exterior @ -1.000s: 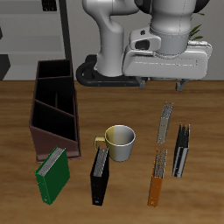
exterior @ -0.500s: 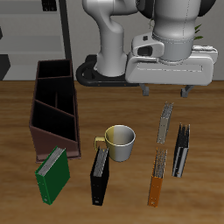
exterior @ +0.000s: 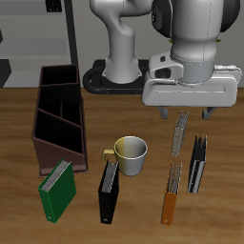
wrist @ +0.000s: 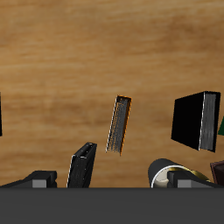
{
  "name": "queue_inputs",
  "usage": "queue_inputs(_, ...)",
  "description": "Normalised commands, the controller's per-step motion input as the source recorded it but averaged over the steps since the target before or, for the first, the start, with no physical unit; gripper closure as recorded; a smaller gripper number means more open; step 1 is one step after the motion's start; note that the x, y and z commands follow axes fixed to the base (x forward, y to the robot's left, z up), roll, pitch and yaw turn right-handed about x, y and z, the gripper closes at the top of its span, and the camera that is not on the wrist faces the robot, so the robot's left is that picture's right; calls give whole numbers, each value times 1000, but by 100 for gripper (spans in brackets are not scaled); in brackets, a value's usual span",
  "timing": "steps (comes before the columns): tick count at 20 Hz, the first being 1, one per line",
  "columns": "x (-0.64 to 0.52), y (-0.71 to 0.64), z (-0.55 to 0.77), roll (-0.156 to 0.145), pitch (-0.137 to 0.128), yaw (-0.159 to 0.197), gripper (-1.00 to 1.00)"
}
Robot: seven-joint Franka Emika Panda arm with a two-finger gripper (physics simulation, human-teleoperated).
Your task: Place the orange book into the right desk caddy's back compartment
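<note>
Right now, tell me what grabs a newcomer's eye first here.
The big white gripper hangs above the books near the table's middle. Below it, nearer the front edge, the orange book stands out brightly. The tall right desk caddy looms at the table's side, behind a green book.

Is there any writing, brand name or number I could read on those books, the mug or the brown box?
None: no readable text shows in either view.
The orange book, green book, black books and mug: plain covers and sides.
The right desk caddy and gripper: no labels visible.
</note>
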Motion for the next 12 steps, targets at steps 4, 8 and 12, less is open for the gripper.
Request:
queue_inputs(4,116,-84,-210,21,-10,-35,-100)
queue_inputs(8,68,-41,-191,7,8,-4,-100)
queue_inputs(12,109,-76,-297,11,12,2,-100)
